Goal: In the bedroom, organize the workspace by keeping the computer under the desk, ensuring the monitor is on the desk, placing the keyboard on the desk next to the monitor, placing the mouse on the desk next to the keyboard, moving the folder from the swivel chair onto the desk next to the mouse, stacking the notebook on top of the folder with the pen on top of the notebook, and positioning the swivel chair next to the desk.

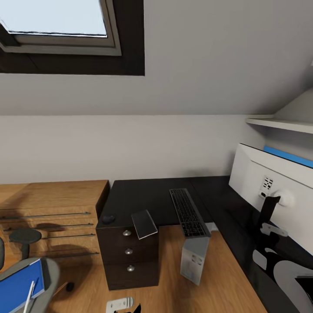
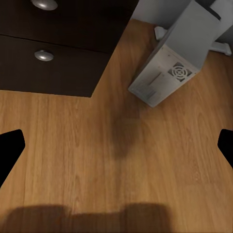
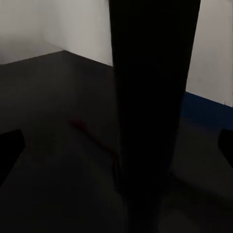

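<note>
The black-topped desk [image 1: 148, 195] carries the keyboard [image 1: 188, 213], whose near end juts over the edge above the computer [image 1: 194, 258] on the floor. The dark grey notebook [image 1: 144, 224] also overhangs the edge, beside the mouse [image 1: 108, 218]. At the right the monitor [image 1: 269, 182] shows its white back. The swivel chair [image 1: 48, 271] holds the blue folder [image 1: 17, 284] and the white pen [image 1: 29, 296]. My left gripper [image 2: 116, 145] hangs open over the floor near the computer [image 2: 167, 73]. My right gripper [image 3: 116, 143] is open, close to the monitor's black stand [image 3: 150, 97].
The black drawer unit [image 1: 128, 256] stands under the desk's left end, with the light wooden chest [image 1: 48, 217] to its left. A white shelf [image 1: 282, 124] juts out above the monitor. My right arm [image 1: 284, 271] lies over the desk's right wing. Wooden floor [image 2: 145, 160] lies below.
</note>
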